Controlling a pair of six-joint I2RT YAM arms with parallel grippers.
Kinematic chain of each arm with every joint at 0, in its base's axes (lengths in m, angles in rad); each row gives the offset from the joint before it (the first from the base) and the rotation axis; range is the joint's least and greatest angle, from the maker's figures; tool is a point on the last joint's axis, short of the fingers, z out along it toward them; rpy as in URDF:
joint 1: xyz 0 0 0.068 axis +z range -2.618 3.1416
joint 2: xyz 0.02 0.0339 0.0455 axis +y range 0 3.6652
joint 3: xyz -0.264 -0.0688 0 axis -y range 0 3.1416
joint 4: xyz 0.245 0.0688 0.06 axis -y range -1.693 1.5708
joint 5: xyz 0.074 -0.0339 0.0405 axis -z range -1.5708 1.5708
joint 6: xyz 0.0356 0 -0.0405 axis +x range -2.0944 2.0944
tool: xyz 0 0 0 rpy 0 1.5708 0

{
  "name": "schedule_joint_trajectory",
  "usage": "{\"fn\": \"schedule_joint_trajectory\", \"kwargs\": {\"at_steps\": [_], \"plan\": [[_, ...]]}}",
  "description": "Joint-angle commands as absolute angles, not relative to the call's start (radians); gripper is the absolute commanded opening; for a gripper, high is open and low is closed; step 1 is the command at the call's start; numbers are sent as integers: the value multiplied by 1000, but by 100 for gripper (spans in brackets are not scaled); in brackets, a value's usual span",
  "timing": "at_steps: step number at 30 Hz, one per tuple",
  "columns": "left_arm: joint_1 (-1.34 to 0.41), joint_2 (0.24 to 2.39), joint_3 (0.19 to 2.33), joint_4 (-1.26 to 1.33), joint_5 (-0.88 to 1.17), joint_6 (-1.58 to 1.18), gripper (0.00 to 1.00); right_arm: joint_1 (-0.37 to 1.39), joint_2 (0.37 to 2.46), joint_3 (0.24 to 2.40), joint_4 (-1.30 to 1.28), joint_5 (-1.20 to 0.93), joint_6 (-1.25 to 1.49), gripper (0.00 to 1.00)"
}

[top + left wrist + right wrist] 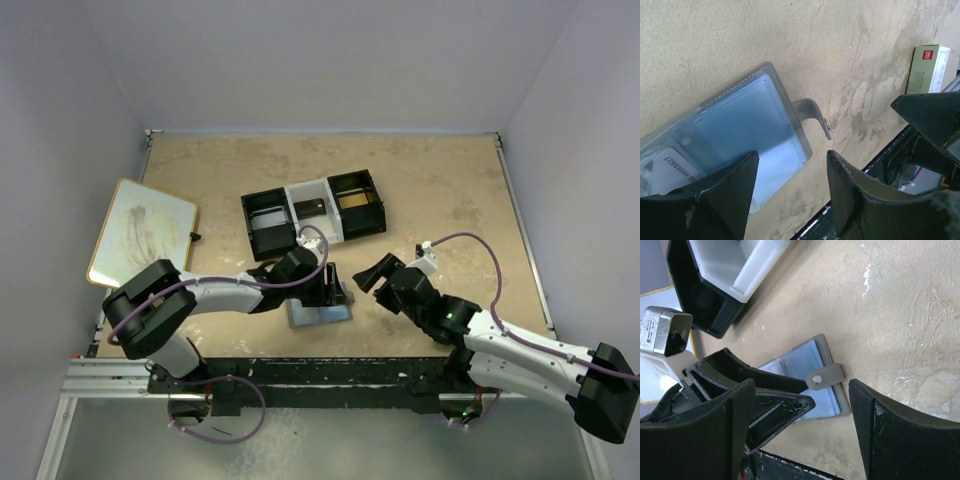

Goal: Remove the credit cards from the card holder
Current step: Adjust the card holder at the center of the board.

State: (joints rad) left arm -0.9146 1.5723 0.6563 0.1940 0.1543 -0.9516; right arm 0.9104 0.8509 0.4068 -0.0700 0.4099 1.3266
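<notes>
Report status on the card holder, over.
Left hand open, over card holder. Right hand open, empty, alongside. Holder lies open, flat, one card showing in pocket. Clasp strap undone; nothing in the way.

This is a robotics lab test cell, not a home or a shop. A left arm [220,292] and a right arm [520,350] are bolted to a metal rail [100,378] at the near edge of a worn, stained tan table [450,180]. Plain pale walls [330,60] box in its far, left and right edges. Purple cables [468,235] loop along the arms. Small props lie on the table: a card holder [320,313], a three-part tray [310,210] and a whiteboard.
</notes>
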Motion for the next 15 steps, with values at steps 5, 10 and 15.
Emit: {"fn": "schedule_joint_trajectory", "kwargs": {"at_steps": [5,10,15], "plan": [[-930,1389,748,-17,-19,-902,56,908,780,378,38,407,1233,78],[-930,1278,753,-139,-143,-884,58,908,746,342,190,338,1117,77],[-929,1197,731,-259,-310,-921,58,909,754,307,391,206,1030,70]]}}
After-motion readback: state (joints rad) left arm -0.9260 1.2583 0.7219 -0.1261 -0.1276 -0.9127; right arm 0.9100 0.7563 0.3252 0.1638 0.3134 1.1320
